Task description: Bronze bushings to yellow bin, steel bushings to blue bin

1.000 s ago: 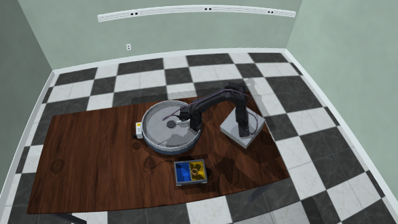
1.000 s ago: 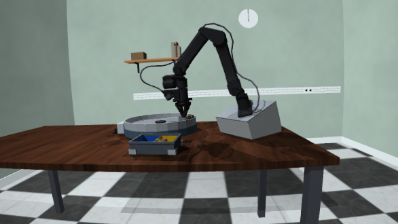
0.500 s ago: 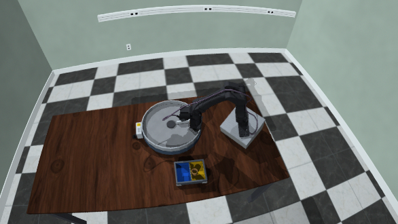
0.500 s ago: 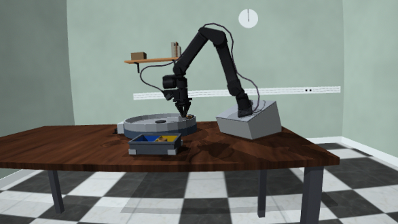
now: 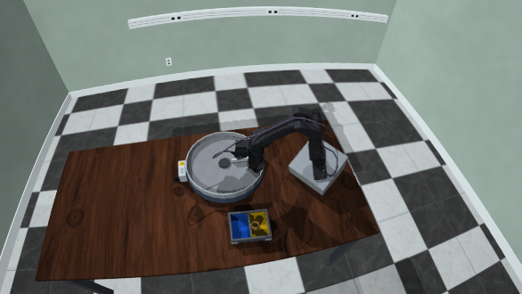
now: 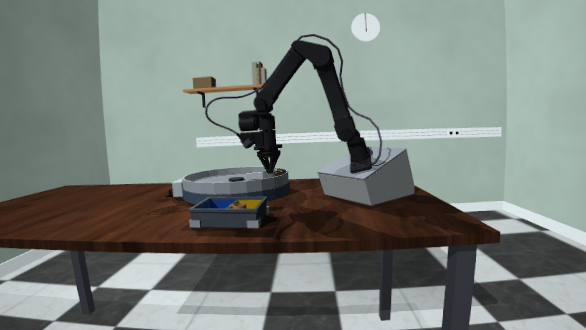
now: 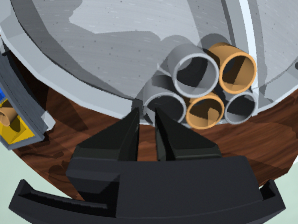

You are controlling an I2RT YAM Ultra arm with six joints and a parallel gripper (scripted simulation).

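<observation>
Together at the turntable's (image 5: 202, 189) rim, five bushings stand bunched and touching: two bronze bushings (image 7: 237, 70) and three steel bushings (image 7: 196, 75), all upright. Just above the cluster hangs the gripper (image 7: 148, 120), fingers drawn narrow with nothing between them, tips near the closest steel one. Nearby on the table (image 5: 111, 214), the yellow bin (image 5: 264, 224) holds one bronze bushing beside the blue bin (image 5: 238, 227).

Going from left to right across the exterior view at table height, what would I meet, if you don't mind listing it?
Turntable → two-colour bin in front of it → gripper lowered at the turntable's right rim, shut on nothing → grey arm pedestal.
</observation>
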